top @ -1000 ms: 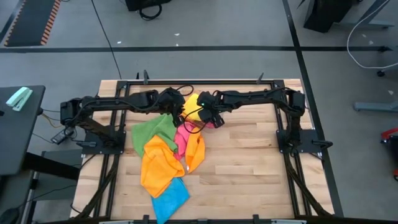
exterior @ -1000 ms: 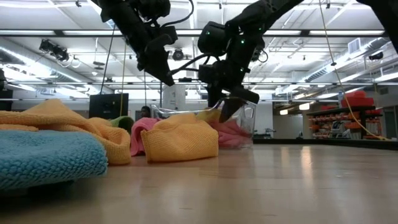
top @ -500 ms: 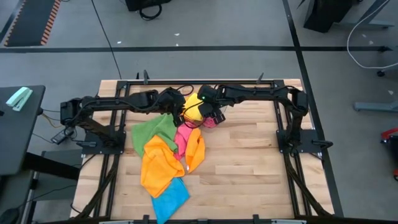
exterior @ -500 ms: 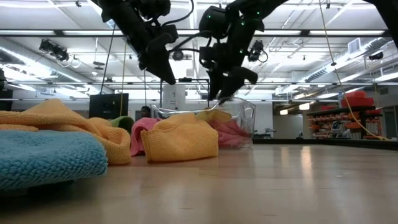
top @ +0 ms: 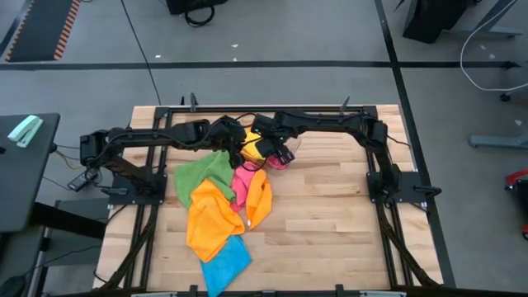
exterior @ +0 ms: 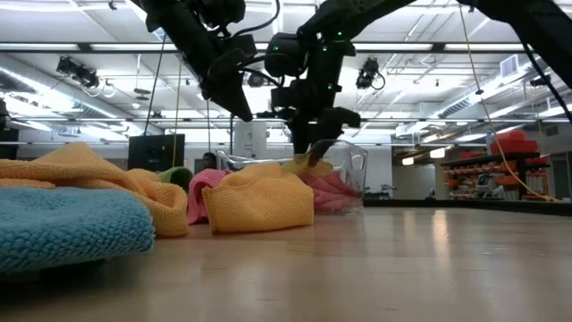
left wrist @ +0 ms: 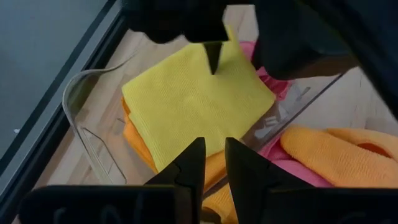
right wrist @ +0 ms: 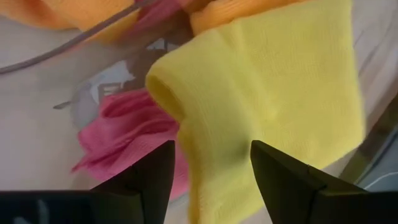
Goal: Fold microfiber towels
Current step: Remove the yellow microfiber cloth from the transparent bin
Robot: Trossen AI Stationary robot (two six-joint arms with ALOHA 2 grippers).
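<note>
Closest to you, at the front of the counter (top: 330, 223), lies the blue towel (top: 224, 264). It is flat and partly tucked under the big orange towel (top: 208, 219). Just behind those, you see a second orange towel (top: 260, 200) lying beside a pink towel (top: 242, 183). The green towel (top: 200, 172) spreads out on the left, touching the orange one.

Farther back stands the clear plastic tray (left wrist: 87, 124). Inside it, a folded yellow towel (left wrist: 196, 102) sits on top of an orange cloth (left wrist: 138, 142). More pink cloth (right wrist: 121, 130) bunches up at the tray's side.

Your left gripper (left wrist: 209, 163) hangs just above the near edge of the tray. Its jaws are almost pressed together, with only a thin gap, and they hold nothing.

Your right gripper (right wrist: 211, 163) is over the tray from the other side, right above the yellow towel. Its jaws are spread, one on each side of a raised fold in the yellow cloth. You cannot tell if they touch the cloth.
</note>
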